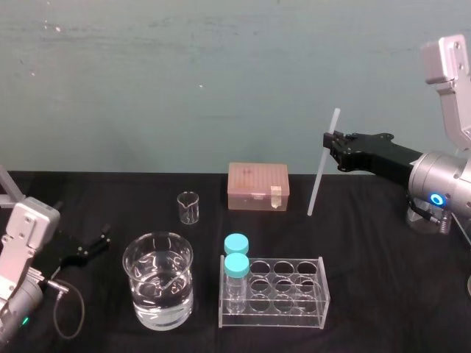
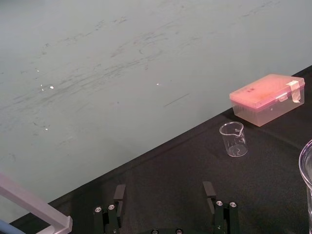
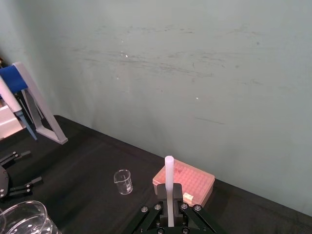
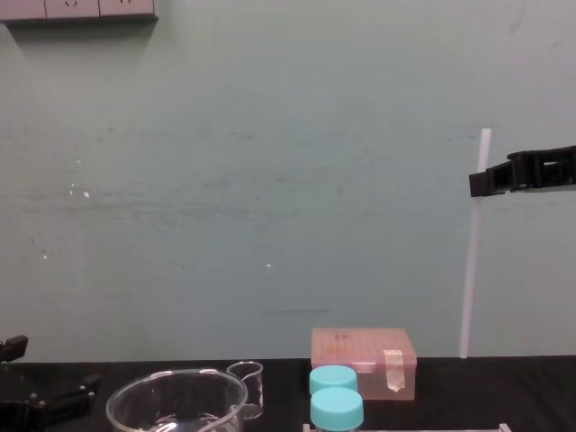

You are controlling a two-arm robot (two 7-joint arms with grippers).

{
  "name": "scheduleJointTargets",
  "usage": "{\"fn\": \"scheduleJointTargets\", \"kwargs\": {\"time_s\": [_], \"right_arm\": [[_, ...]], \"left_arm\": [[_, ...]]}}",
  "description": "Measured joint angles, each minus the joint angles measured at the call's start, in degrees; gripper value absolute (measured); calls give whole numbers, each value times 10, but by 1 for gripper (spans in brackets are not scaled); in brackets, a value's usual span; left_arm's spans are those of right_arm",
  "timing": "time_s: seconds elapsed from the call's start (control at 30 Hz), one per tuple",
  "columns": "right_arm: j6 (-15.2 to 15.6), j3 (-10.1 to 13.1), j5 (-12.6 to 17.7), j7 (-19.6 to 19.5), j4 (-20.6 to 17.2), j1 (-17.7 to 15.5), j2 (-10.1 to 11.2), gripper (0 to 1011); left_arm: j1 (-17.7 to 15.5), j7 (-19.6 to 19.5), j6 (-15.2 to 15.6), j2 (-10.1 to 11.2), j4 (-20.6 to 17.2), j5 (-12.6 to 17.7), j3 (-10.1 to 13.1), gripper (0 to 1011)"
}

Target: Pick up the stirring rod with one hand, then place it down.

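There is one stirring rod (image 1: pixel 321 165). There are two bottles with blue caps (image 1: pixel 237 245) and one clear rack (image 1: pixel 313 296). The glass vessels are three: one small beaker (image 1: pixel 189 207), one big beaker with water and one more partly hidden behind the right arm. There is one pink box (image 1: pixel 257 187). The black grippers are two, the left gripper (image 1: pixel 101 240) and the right gripper (image 1: pixel 329 141). There is also one white stand (image 3: pixel 43 124).
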Motion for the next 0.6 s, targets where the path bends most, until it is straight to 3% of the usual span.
{"fn": "scheduleJointTargets", "kwargs": {"time_s": [0.6], "right_arm": [[-1, -1, 0, 1, 0, 1, 1, 61]], "left_arm": [[0, 0, 0, 0, 0, 0, 0, 1005]]}}
